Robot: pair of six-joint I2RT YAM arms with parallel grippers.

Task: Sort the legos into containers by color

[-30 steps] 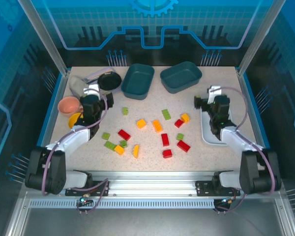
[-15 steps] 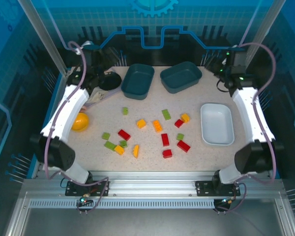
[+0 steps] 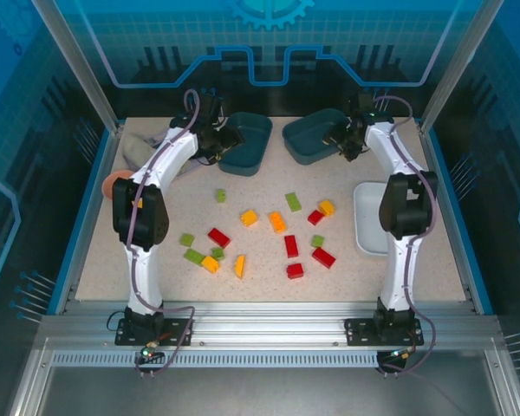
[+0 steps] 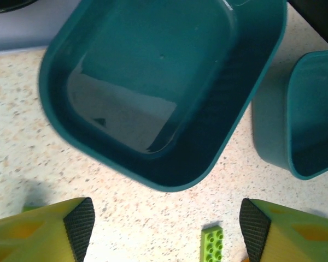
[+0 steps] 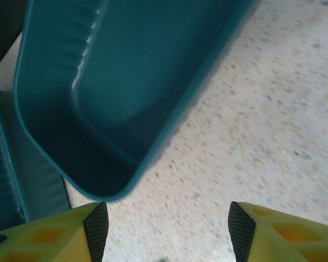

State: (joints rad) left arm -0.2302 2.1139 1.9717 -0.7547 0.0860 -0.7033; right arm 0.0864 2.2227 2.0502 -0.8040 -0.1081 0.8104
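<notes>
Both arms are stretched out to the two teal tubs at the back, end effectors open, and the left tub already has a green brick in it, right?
Not quite: the left tub is empty, as the left wrist view shows. A green brick lies on the table, outside it. The rest stands.

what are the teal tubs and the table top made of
The left teal tub and right teal tub: likely moulded plastic, glossy; floors mirror light, corners rounded. The table top: matte, speckled beige, stone-look laminate or composite; can't tell which.
</notes>
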